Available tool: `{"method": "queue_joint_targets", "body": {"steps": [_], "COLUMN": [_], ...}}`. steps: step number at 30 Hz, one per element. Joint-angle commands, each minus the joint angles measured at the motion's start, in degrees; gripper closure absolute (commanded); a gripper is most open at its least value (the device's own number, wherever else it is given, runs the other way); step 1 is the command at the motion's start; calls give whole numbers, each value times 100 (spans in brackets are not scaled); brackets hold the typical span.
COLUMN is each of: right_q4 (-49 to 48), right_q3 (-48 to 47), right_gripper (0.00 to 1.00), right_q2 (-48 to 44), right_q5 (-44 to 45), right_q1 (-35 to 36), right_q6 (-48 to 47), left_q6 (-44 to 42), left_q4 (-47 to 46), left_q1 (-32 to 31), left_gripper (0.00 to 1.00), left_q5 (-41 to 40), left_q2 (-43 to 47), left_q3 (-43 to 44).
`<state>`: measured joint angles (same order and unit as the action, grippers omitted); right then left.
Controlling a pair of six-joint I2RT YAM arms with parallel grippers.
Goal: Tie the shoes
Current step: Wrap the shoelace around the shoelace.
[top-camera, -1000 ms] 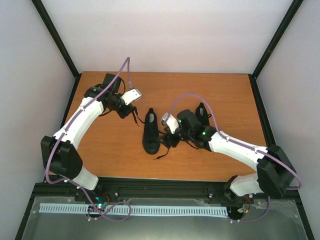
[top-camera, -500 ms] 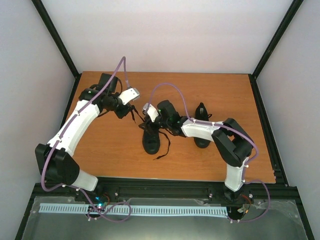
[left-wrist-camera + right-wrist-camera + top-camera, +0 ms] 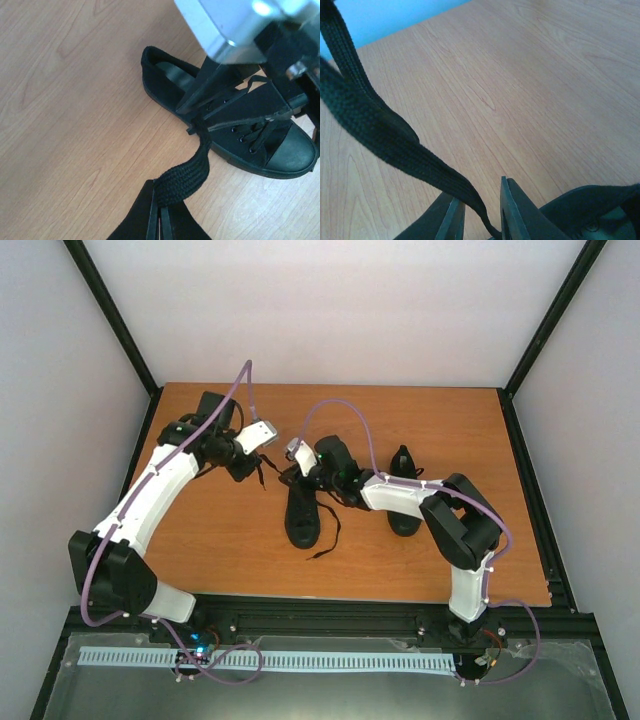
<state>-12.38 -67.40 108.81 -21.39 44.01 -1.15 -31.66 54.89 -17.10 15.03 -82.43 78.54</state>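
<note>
Two black shoes lie on the wooden table. The left shoe (image 3: 302,520) (image 3: 280,150) points toward me, and the right shoe (image 3: 404,522) is partly hidden under my right arm. My left gripper (image 3: 252,468) (image 3: 161,200) is shut on a flat black lace (image 3: 182,175) that curves slackly to my right gripper's fingers. My right gripper (image 3: 293,476) (image 3: 480,195) hovers over that shoe's heel end. Its jaws stand narrowly apart, with the lace passing between them along the left finger (image 3: 451,215). A loose lace end (image 3: 330,532) trails beside the left shoe.
The wooden table (image 3: 220,540) is bounded by black frame posts (image 3: 118,320) and white walls. A black rail (image 3: 320,615) runs along the near edge by the arm bases. My right arm's elbow (image 3: 462,525) is folded close to the right shoe.
My right arm swung left from beside the right shoe to the left shoe's heel end, and its jaws narrowed around a lace. My left gripper kept its hold, shifting slightly.
</note>
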Motion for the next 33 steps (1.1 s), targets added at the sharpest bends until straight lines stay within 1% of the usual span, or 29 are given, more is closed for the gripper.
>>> {"method": "queue_joint_targets", "body": {"steps": [1,3,5,6,8,9,12,13,14,15,18,20,22,24,25,26,27,28,29,32,33], "right_q4": [-194,-183,-163,-153,-144,-141,-139,-125,-100,-45,285,452,536,652,691,724,739,758,796,931,965], "right_q3": [76,81,61,60,76,95,175,200,208,190,36,-16,-33,-83,-95,-106,-113,-128,-137,-208,-228], "right_gripper": [78,78,81,84,94,97,97,97,97,97,97,97,97,97,97,97,97,97,97,97,97], "right_q2": [-54,-55,-55,-58,-66,-82,-172,-215,-257,-297,-309,-309,-310,-302,-304,-307,-305,-314,-317,-325,-321], "right_q5": [53,40,29,34,36,50,64,67,65,43,-137,-218,-291,-311,-318,-327,-344,-356,-344,-261,-250], "right_q1": [-65,-77,-85,-85,-102,-115,-182,-221,-263,-302,-366,-366,-373,-384,-384,-384,-384,-384,-384,-384,-382], "right_q6": [104,101,82,80,84,102,233,325,442,576,779,872,984,1115,1193,1263,1336,1392,1450,1654,1728], "left_q6": [13,23,24,24,28,18,-48,-68,-87,-94,22,-32,-94,-53,-14,9,-19,-44,-22,193,294], "left_q4": [-99,-94,-86,-84,-76,-61,-86,-213,-381,-552,-587,-922,-1368,-1576,-1677,-1788,-1925,-2103,-2375,-3217,-3384], "left_q1": [5,5,5,5,5,5,27,31,32,32,-183,-361,-406,-407,-408,-408,-408,-408,-408,-407,-408], "left_gripper": [99,99,99,99,99,99,99,99,99,99,99,99,99,99,96,86,73,57,49,33,32], "left_q5": [-181,-150,-165,-178,-188,-199,-323,-468,-621,-635,-260,-78,107,176,245,367,551,701,761,653,625], "left_q2": [109,103,107,105,118,117,97,90,56,-20,-489,-608,-713,-891,-934,-925,-875,-774,-587,-210,-140], "left_q3": [-41,-33,-4,4,32,32,-138,-318,-674,-934,-1253,-1604,-1925,-1978,-1981,-2013,-2074,-2166,-2291,-2553,-2537]}}
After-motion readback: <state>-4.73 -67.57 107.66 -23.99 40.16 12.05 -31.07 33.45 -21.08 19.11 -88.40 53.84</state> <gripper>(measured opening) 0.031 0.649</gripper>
